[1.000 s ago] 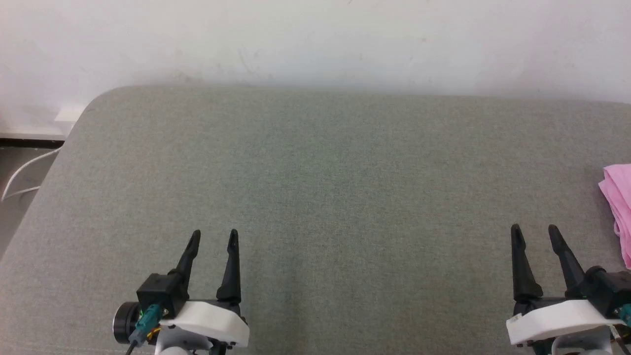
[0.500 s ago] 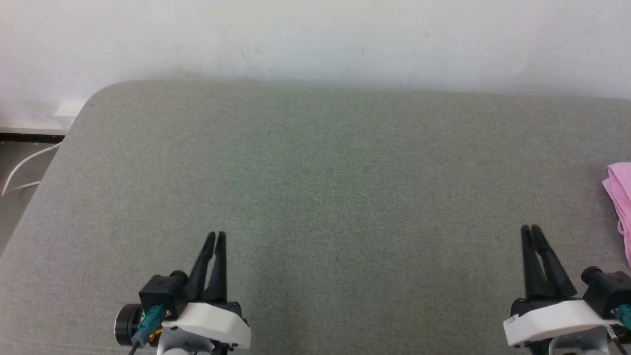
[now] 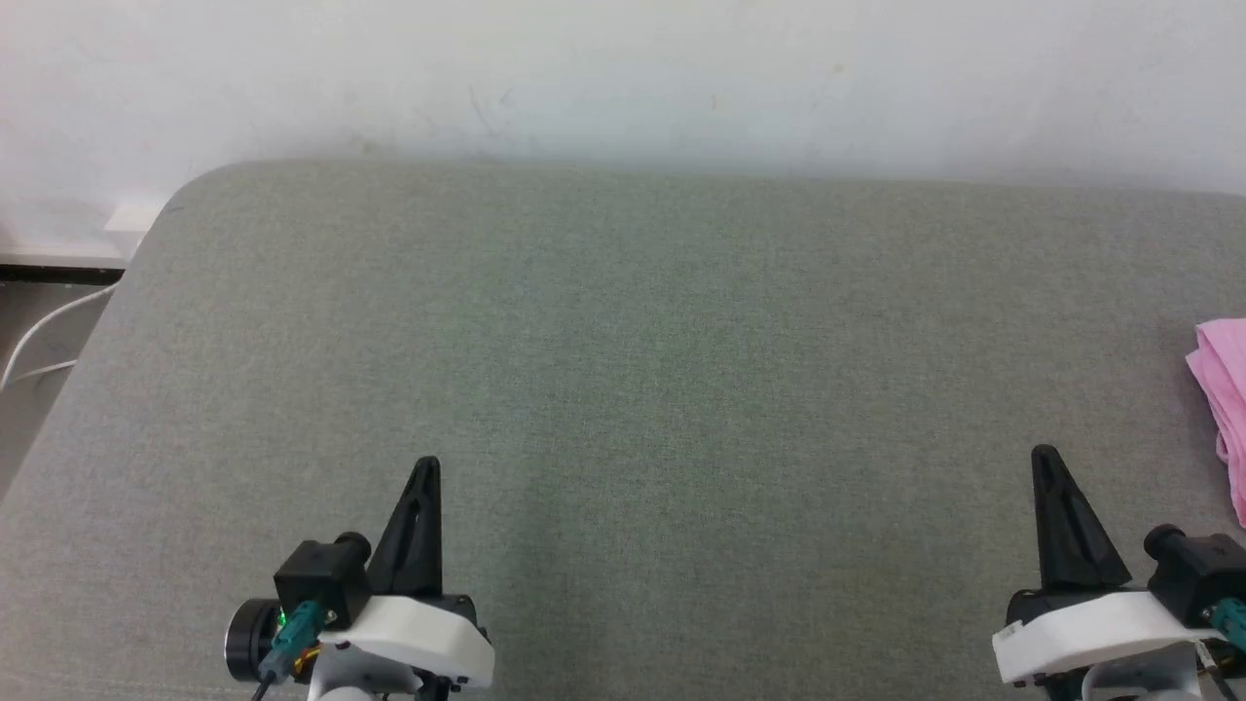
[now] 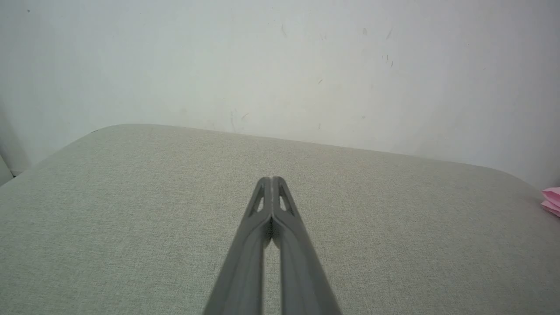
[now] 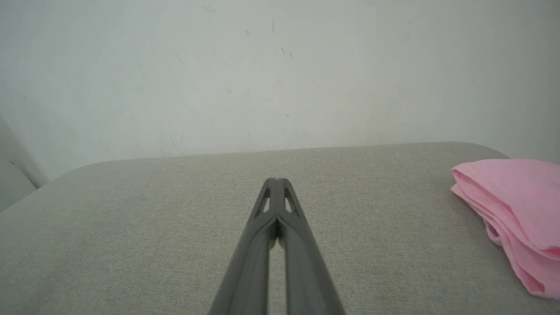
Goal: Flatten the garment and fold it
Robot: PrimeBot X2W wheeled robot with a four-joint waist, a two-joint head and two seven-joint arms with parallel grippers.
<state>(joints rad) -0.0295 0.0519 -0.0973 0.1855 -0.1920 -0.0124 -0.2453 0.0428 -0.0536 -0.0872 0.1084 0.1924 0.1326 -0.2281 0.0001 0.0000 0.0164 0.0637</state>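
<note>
The pink garment (image 3: 1228,399) lies at the far right edge of the grey padded table (image 3: 623,341), cut off by the head view's border. In the right wrist view the garment (image 5: 516,205) shows as a stack of folded layers, to the right of my right gripper (image 5: 276,180). My right gripper (image 3: 1044,454) is shut on nothing, low at the right, a little left of the cloth and not touching it. My left gripper (image 3: 426,463) is shut and empty at the lower left; in the left wrist view its tips (image 4: 271,178) meet, and the garment (image 4: 552,200) shows far right.
A white wall (image 3: 623,78) runs along the table's far edge. The table's rounded far-left corner (image 3: 195,190) drops to a floor with a white cable (image 3: 39,341).
Both grippers went from open to shut on nothing. The head camera shifted slightly, so the whole picture moved a little.
</note>
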